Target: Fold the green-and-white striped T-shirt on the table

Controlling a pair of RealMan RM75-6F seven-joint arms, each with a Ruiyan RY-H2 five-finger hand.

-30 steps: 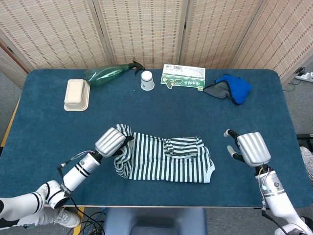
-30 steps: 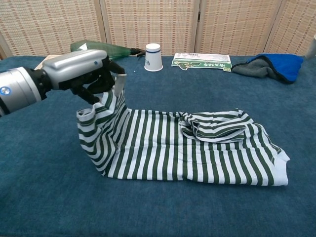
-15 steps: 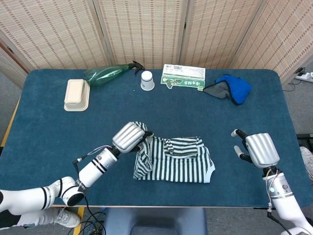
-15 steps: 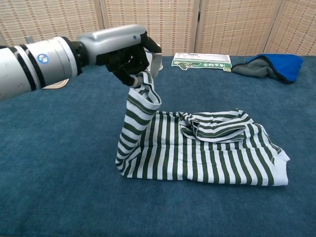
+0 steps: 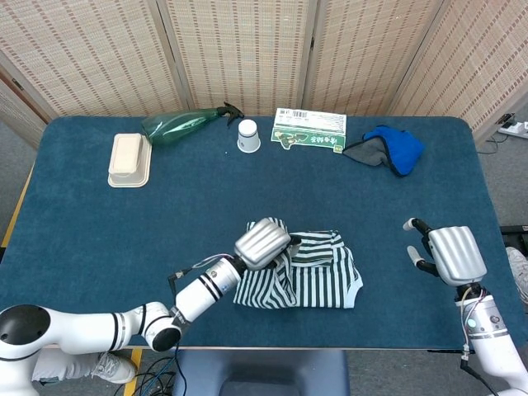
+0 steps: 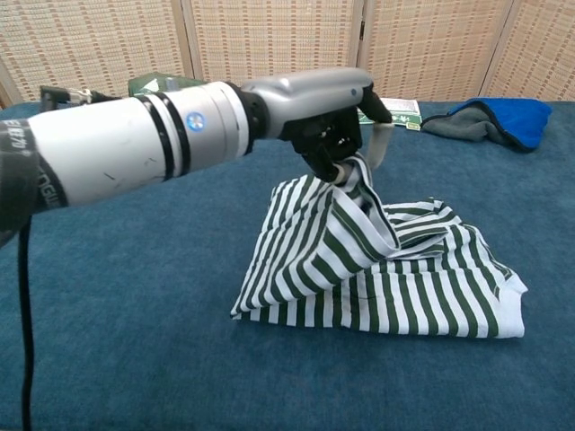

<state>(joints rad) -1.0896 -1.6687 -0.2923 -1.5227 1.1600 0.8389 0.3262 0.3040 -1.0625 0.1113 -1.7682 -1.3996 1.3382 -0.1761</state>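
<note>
The green-and-white striped T-shirt (image 5: pixel 318 276) (image 6: pixel 395 278) lies at the table's front middle. My left hand (image 5: pixel 262 243) (image 6: pixel 328 112) grips its left end and holds it lifted above the shirt's middle, so the cloth drapes down from the fingers over the rest. My right hand (image 5: pixel 450 254) hovers off to the right of the shirt with fingers apart and nothing in it. The chest view does not show the right hand.
Along the far edge stand a cream food box (image 5: pixel 129 158), a green spray bottle (image 5: pixel 177 125), a white paper cup (image 5: pixel 247 136) (image 6: pixel 278 103), a green-and-white packet (image 5: pixel 311 129) (image 6: pixel 368 110) and a blue-grey cloth (image 5: pixel 388 148) (image 6: pixel 494 119). The blue table (image 5: pixel 99 239) ends just below the shirt.
My left hand has carried the shirt's left end up and rightward, over the shirt's middle. The right hand has drifted slightly right.
</note>
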